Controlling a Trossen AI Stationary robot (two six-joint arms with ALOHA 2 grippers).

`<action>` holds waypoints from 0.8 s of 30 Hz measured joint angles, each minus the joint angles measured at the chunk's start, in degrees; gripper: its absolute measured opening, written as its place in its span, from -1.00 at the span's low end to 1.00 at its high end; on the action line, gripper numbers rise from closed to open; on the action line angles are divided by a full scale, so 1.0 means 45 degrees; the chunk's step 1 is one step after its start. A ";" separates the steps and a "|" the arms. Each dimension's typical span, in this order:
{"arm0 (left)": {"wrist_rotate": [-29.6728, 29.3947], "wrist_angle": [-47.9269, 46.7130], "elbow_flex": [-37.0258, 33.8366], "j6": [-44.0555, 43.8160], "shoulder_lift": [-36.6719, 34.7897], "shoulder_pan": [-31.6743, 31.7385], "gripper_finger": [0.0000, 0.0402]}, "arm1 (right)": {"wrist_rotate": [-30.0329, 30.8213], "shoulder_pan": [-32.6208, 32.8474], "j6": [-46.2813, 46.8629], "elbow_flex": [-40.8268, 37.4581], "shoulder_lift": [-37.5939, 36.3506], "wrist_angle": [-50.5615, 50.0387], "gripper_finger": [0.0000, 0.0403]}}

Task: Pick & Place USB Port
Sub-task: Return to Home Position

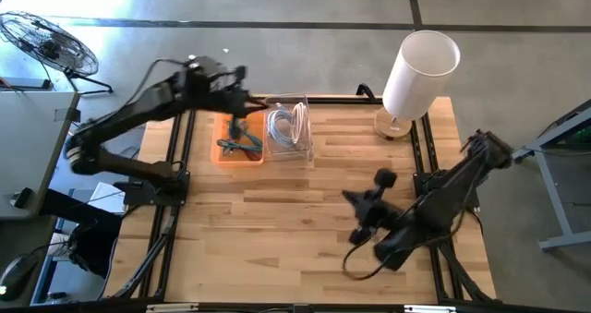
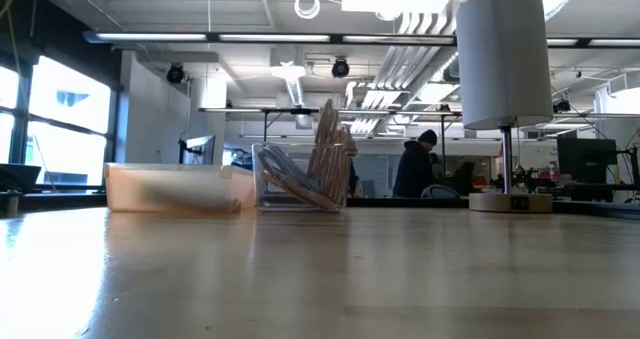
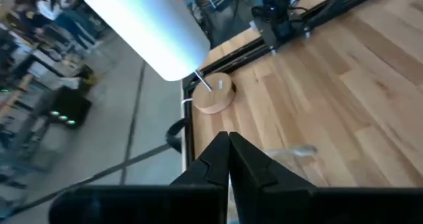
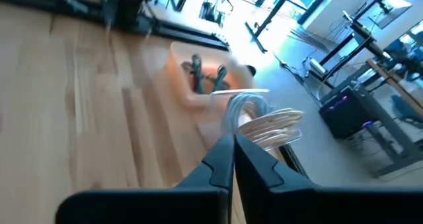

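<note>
In the high view, your left claw (image 1: 251,102) hangs above the far edge of the desk (image 1: 277,230), over the back of the orange bin (image 1: 222,156). The transparent bin (image 1: 305,147) stands right against that bin on its lamp side. The teal-green and dark red cables (image 1: 242,145) lie inside the orange bin, just beneath and beside that claw. A pale coiled cable (image 1: 280,124) stands in the transparent bin, near the claw but not touching it. Your right claw (image 1: 358,200) hovers over the right half of the desk, well apart from both bins and every cable. A white lamp (image 1: 420,68) stands at the far right corner, and a fan (image 1: 46,41) sits on the floor beyond the left arm.

In the low view, neither claw shows. The orange bin sits to the left of the transparent one, the two touching, and coils rise above the clear rim. The lamp stands to the right. A person (image 2: 415,164) in dark clothes is in the room behind.

In the left wrist view, the two fingers (image 3: 211,163) are pressed together with nothing between them, so your left claw is closed and empty. Past them you see the lamp's wooden base on the desk.

In the right wrist view, the fingers (image 4: 221,161) also meet tip to tip, closed on nothing. Ahead of them, well apart, are the orange bin with its dark cables and the clear bin with its pale and light-brown coils.
</note>
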 joint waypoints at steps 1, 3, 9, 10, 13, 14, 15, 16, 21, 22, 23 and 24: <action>-0.0401 -0.0396 0.0000 0.0042 -0.0464 -0.0274 -0.99 | -0.0007 0.0000 0.0024 0.0000 -0.0408 -0.0141 -0.97; -0.1186 -0.1115 0.0000 0.0084 -0.1461 -0.0938 -0.99 | 0.0028 0.0000 0.0086 0.0000 -0.1105 -0.0425 -0.99; -0.3402 -0.3043 -0.0069 0.0060 -0.4270 -0.3106 -1.00 | -0.0488 -0.0040 0.0111 0.0000 -0.2914 -0.1259 -1.00; -0.3709 -0.3150 -0.0194 0.0046 -0.4760 -0.3400 -1.00 | -0.0661 -0.0073 0.0131 0.0000 -0.3192 -0.1499 -1.00; -0.4535 -0.3233 -0.0968 -0.0027 -0.6119 -0.4074 -1.00 | -0.1274 -0.0087 0.0397 0.0000 -0.3981 -0.2056 -1.00; -0.4796 -0.3226 -0.1293 -0.0109 -0.6581 -0.4225 -1.00 | -0.1371 -0.0087 0.0405 0.0000 -0.4237 -0.2137 -1.00; -0.5055 -0.3232 -0.1643 -0.0188 -0.7030 -0.4338 -1.00 | -0.1419 -0.0084 0.0388 0.0000 -0.4475 -0.2190 -1.00; -0.5321 -0.3231 -0.2039 -0.0254 -0.7466 -0.4401 -1.00 | -0.1464 -0.0067 0.0376 0.0000 -0.4724 -0.2226 -1.00; -0.5687 -0.2973 -0.4197 -0.0443 -0.9684 -0.4407 -1.00 | -0.2055 -0.0053 0.0384 -0.0009 -0.5984 -0.3001 -1.00; -0.5687 -0.2805 -0.4633 -0.0528 -1.0110 -0.4407 -1.00 | -0.2025 -0.0053 0.0408 -0.0101 -0.6280 -0.3080 -1.00; -0.5684 -0.2726 -0.5051 -0.0611 -1.0525 -0.4407 -1.00 | -0.2011 -0.0053 0.0426 -0.0248 -0.6601 -0.3122 -1.00; -0.5682 -0.2718 -0.5451 -0.0649 -1.0931 -0.4407 -1.00 | -0.2040 -0.0051 0.0419 -0.0447 -0.6947 -0.3144 -1.00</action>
